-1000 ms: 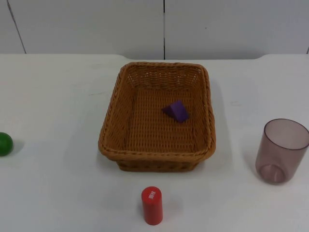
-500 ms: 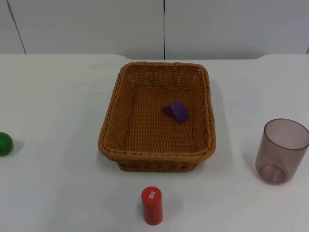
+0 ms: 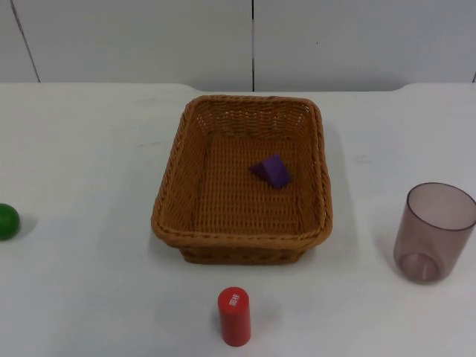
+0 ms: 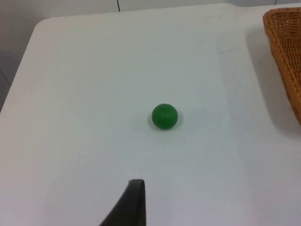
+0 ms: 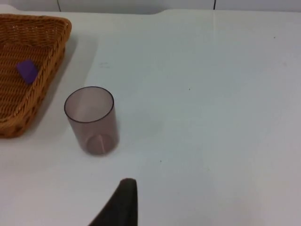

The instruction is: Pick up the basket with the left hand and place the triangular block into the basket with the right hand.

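A brown wicker basket (image 3: 186, 149) stands on the middle of the white table. The purple triangular block (image 3: 271, 171) lies inside it, right of the basket's centre. In the right wrist view the block (image 5: 27, 71) rests on the basket floor behind the woven rim (image 5: 56, 52). My left gripper (image 4: 134, 207) waits over the table's left side, well short of the basket rim (image 4: 282, 52), holding nothing. My right gripper (image 5: 123, 205) is held back over the table's right side, apart from the basket and block.
A green ball (image 3: 7, 221) lies well in from the left table edge, ahead of the left gripper (image 4: 164, 116). A translucent pink cup (image 3: 433, 231) stands upright right of the basket. A red cylinder (image 3: 234, 316) stands in front of the basket.
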Tool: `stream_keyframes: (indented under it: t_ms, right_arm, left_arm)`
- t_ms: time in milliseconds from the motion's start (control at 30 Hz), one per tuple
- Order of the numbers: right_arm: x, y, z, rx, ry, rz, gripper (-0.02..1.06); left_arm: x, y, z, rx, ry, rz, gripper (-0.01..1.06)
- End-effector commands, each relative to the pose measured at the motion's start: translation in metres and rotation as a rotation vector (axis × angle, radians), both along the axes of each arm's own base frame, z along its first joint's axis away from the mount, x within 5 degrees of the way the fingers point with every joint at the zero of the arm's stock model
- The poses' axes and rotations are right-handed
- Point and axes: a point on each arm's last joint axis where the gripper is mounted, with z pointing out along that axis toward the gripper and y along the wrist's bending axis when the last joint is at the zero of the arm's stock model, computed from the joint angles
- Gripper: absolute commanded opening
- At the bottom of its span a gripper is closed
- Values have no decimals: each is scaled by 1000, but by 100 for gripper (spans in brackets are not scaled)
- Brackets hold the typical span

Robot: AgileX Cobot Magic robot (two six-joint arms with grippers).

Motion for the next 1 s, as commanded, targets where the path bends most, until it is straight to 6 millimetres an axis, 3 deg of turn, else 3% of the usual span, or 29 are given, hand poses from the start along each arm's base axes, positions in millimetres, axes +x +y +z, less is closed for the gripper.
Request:
stream_keyframes:
  t_ms: [0,967]
  right_arm:
    - [1,0,1,-2,-16,3,105]
    - [1,0,1,-51,-18,22,105]
  left_arm:
    - [1,1,-1,-3,-9,1,105]
    - [1,5,0,-16,-10,58,105]
